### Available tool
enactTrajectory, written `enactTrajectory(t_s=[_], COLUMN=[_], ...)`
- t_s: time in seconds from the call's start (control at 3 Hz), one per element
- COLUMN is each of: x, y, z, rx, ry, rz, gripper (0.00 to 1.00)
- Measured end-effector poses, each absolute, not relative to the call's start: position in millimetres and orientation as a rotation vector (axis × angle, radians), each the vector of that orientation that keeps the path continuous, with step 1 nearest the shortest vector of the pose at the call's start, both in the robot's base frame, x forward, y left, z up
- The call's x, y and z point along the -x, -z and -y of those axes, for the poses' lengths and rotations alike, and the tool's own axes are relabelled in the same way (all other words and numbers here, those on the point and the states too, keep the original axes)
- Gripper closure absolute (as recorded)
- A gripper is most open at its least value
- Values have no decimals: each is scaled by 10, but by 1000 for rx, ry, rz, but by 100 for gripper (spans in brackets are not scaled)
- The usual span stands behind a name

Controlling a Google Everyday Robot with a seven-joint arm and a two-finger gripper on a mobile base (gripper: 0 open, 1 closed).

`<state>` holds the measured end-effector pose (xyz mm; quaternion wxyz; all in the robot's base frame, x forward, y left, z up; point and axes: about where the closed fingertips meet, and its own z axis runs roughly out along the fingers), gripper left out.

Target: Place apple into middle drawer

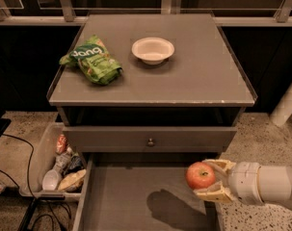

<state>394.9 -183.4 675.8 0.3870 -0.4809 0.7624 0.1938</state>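
Gripper (206, 178) grips the apple (200, 175) w/ both fingers, below the counter's (198, 81) front-right corner, over the middle drawer's (126, 189) right wall. Open floor lies toward the counter's left edge & lower (shadow falls there), so prob. shift that way, then descend.

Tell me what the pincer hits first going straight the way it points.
Nothing soon, it seems: the pincer, holding the apple, points across the open drawer; its height over the far side wall is unclear.

Glossy apple (200, 175), end effector (204, 178) over matt drawer (131, 191)
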Motion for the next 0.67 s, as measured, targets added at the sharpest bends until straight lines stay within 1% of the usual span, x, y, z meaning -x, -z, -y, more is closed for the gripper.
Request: enactTrajectory(t_s=[0.33,0.67], x=[-3949,-4015], y=[-6758,-6574], z=[1834,1711], rx=[1224,1216], ry=[-493,-536], rz=[-1941,-1965], gripper=[100,100])
